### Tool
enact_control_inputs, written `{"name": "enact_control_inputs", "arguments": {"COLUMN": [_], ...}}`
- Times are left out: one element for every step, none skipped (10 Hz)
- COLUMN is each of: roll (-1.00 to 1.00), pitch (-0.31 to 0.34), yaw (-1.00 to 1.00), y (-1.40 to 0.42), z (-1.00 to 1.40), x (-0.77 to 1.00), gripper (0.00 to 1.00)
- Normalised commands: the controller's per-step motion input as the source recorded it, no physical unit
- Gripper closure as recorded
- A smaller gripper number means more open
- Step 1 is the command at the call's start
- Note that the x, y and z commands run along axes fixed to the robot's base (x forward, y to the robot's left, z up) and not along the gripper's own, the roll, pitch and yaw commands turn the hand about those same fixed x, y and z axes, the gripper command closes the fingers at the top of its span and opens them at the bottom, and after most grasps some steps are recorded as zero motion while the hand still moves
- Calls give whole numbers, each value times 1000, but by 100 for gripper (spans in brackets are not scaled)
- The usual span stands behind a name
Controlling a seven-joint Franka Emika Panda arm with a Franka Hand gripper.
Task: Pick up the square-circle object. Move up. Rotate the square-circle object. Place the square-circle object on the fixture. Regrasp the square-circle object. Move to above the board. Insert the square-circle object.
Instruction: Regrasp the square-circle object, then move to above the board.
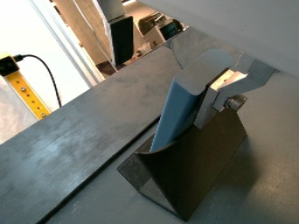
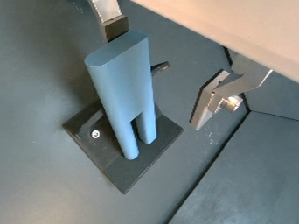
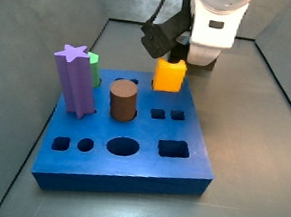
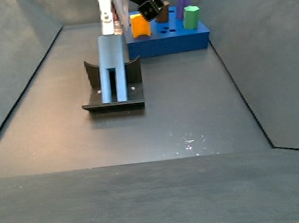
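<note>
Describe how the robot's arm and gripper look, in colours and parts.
The gripper, above the fixture, has flat silver finger plates with dark pads. In a side view the wrist is a white housing with a black bracket and a dark cable above.

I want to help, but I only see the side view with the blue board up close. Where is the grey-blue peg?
Observer: In a side view, the square-circle object stands upright on the fixture.
Operator: Is the tool holding it?
Observer: No. In a wrist view the tool is open around the peg's top, and one finger is clearly apart from it.
Operator: Is it near the board?
Observer: The fixture sits on the floor, apart from the board.
</note>
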Motion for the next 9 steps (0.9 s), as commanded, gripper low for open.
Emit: {"name": "enact_control_inputs", "arguments": {"roll": [118,118,119,0,160,139,109,47,12], "pitch": [119,117,119,0,-188,-188,-189,-189,-181], "yaw": [106,105,104,0,369,324,263,147,81], "y": [-34,-34,-34,0,42,37,31,28,26], "z": [-39,-36,-38,0,1000,1000,1000,1000,1000], "x": [212,188,170,0,50,47,45,45,43], "gripper": [0,0,0,100,100,100,100,100,100]}}
